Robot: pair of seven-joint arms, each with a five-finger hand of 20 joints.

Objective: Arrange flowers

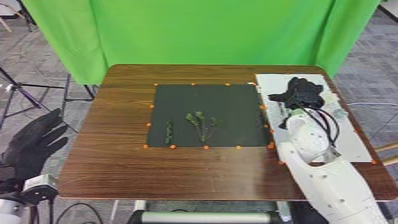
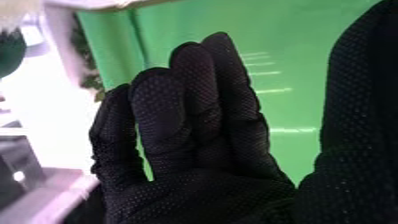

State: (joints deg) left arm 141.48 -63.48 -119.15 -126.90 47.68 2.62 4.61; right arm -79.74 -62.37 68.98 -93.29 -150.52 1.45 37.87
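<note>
On the dark mat (image 1: pixel 182 100) in the head view lie green stems: a thin sprig (image 1: pixel 169 132) at its left, a branching sprig (image 1: pixel 202 125) near its middle and another thin stem (image 1: pixel 259 119) just right of the branching one. My right hand (image 1: pixel 304 95) is over the white sheet (image 1: pixel 352 145) on the table's right. In the right wrist view, the right hand (image 2: pixel 200 150) is only partly open with its fingers curled and nothing held. My left hand (image 1: pixel 34 142) is open off the table's left edge.
Small orange markers (image 1: pixel 173 146) line the dark mat on the brown wooden table (image 1: pixel 115 170). A green curtain (image 1: pixel 222 35) hangs behind the table. Tripod legs (image 1: pixel 35 97) stand on the floor at the left.
</note>
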